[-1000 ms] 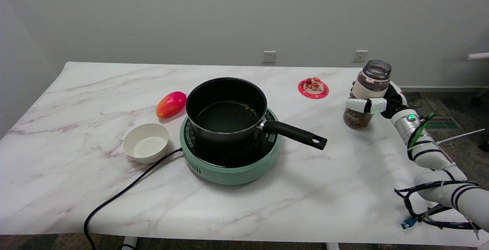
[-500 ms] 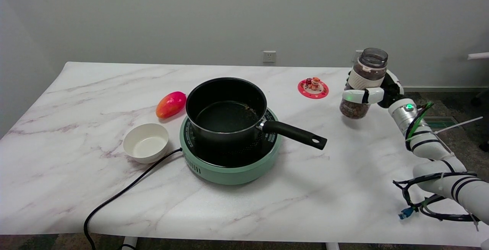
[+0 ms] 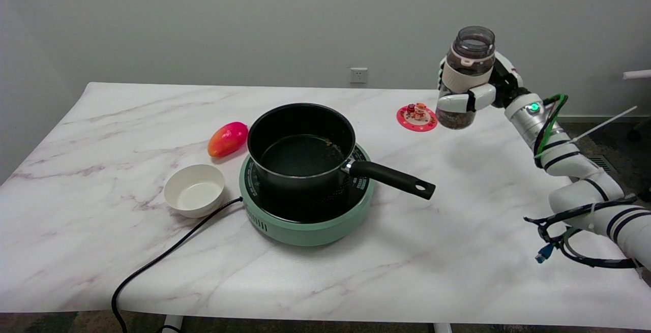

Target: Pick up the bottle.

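A clear bottle (image 3: 465, 66) with a white band, a dark rim and brown contents hangs in the air above the table's far right part. My right hand (image 3: 483, 91) grips it around the middle, fingers wrapped over its front and the palm at its right side. The bottle stands nearly upright, tilted slightly, and well clear of the tabletop.
A black saucepan (image 3: 301, 147) sits on a green hotplate (image 3: 305, 221), its handle (image 3: 391, 176) pointing right toward my arm. A red coaster with small figures (image 3: 417, 116) lies just left of and below the bottle. A mango (image 3: 227, 139), a white bowl (image 3: 195, 189) and a black cord (image 3: 163, 259) lie left.
My right hand has lifted the bottle off the table, carrying it up and a little to the left. Nothing else has moved.
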